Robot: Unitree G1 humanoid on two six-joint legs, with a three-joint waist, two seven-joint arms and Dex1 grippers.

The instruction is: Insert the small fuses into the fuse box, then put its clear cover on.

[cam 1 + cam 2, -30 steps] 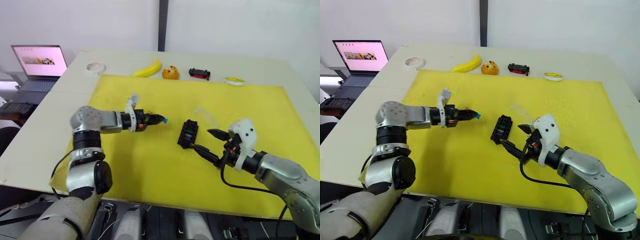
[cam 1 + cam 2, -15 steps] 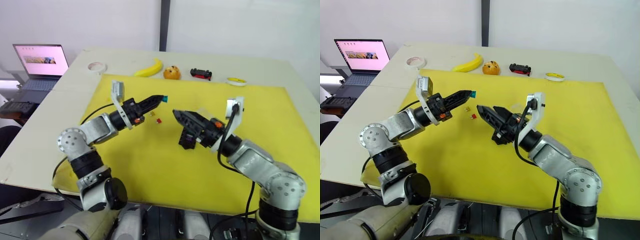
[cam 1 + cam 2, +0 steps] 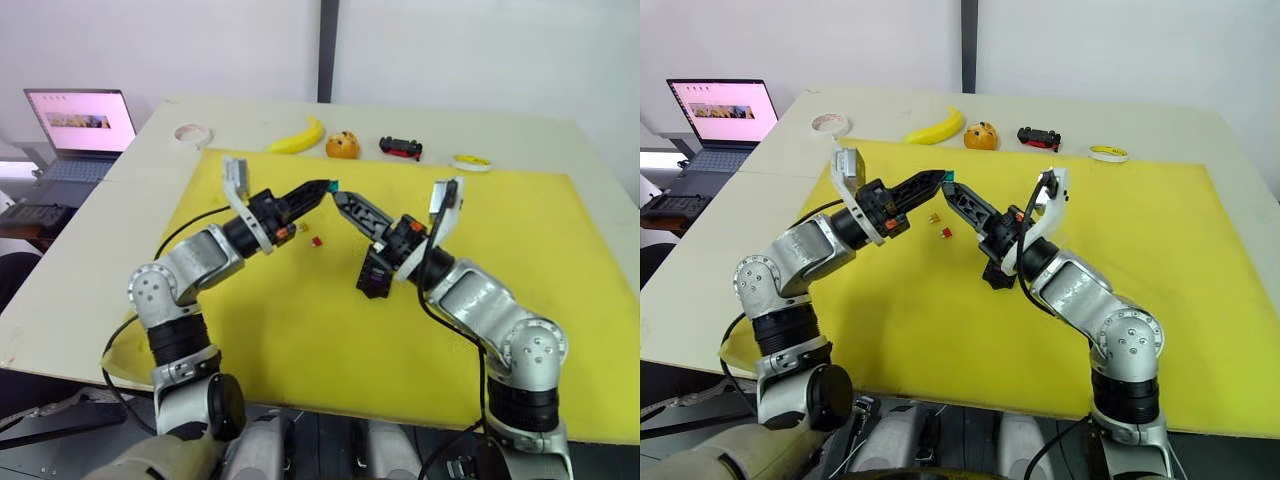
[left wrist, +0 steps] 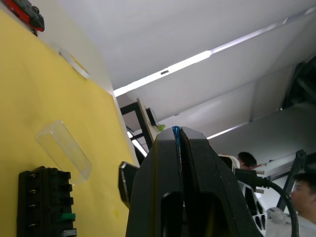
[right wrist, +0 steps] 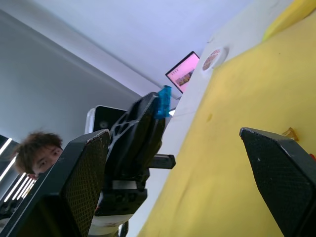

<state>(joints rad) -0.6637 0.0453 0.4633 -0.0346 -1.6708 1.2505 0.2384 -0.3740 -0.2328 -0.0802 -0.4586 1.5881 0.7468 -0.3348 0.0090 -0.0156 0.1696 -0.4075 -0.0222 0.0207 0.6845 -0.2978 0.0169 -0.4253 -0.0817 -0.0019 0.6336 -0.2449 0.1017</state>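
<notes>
My left gripper (image 3: 323, 187) is raised above the yellow mat (image 3: 300, 330) and shut on a teal fuse (image 3: 331, 185), which sticks out at its tip (image 5: 163, 101). My right gripper (image 3: 346, 206) is open and points at that tip, its fingers (image 5: 79, 182) spread wide to either side of it. Below the right arm the black fuse box (image 3: 375, 272) lies on the mat, with a green fuse (image 4: 67, 216) in one slot. The clear cover (image 4: 64, 148) lies just beyond the box. A red fuse (image 3: 317, 241) and an orange one (image 3: 305, 228) lie loose on the mat.
Along the table's far edge are a banana (image 3: 297, 137), a muffin (image 3: 341, 146), a black-and-red toy car (image 3: 399, 148), a white tape roll (image 3: 190, 133) and a yellow tape roll (image 3: 469, 161). A laptop (image 3: 80, 125) stands far left. A person's head (image 5: 34, 153) shows behind.
Both arms rose and the right one swung toward the left. The left gripper carried the teal fuse straight up; the right gripper left the box's near side and came up to meet its tip.
</notes>
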